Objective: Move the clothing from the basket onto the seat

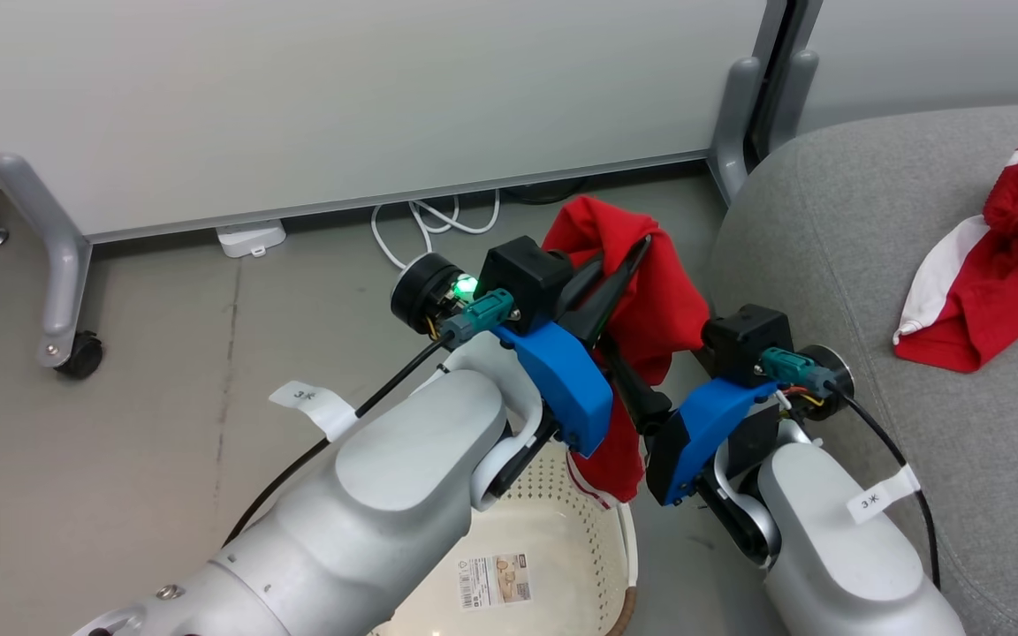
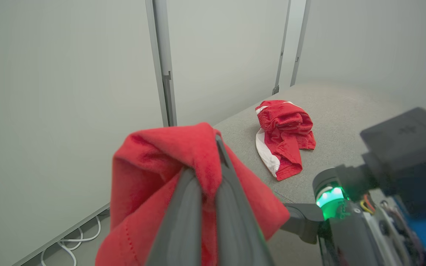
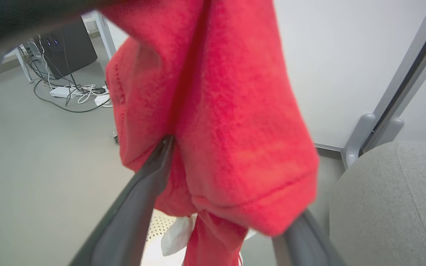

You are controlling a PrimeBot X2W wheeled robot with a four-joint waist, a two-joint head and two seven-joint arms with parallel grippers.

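One red garment of the clothing (image 1: 661,300) hangs lifted above the basket (image 1: 553,508), its lower end dangling over the basket's right rim. My left gripper (image 1: 641,249) is shut on the garment's top fold, and the left wrist view shows the fabric pinched between the fingers (image 2: 183,207). My right gripper (image 3: 235,177) is open, its fingers (image 3: 146,192) spread wide on either side of the hanging fabric (image 3: 227,111). In the head view it reaches in from the right, below the left one (image 1: 626,375). Another red garment with a white band (image 1: 995,274) lies crumpled on the grey seat (image 1: 836,230).
A white partition on grey castor feet (image 1: 63,291) stands behind, with white cables and a power block (image 1: 248,237) on the floor beneath it. More cables and a dark box (image 3: 72,48) are off to the left. The seat's rounded edge (image 3: 394,203) is just right of the basket.
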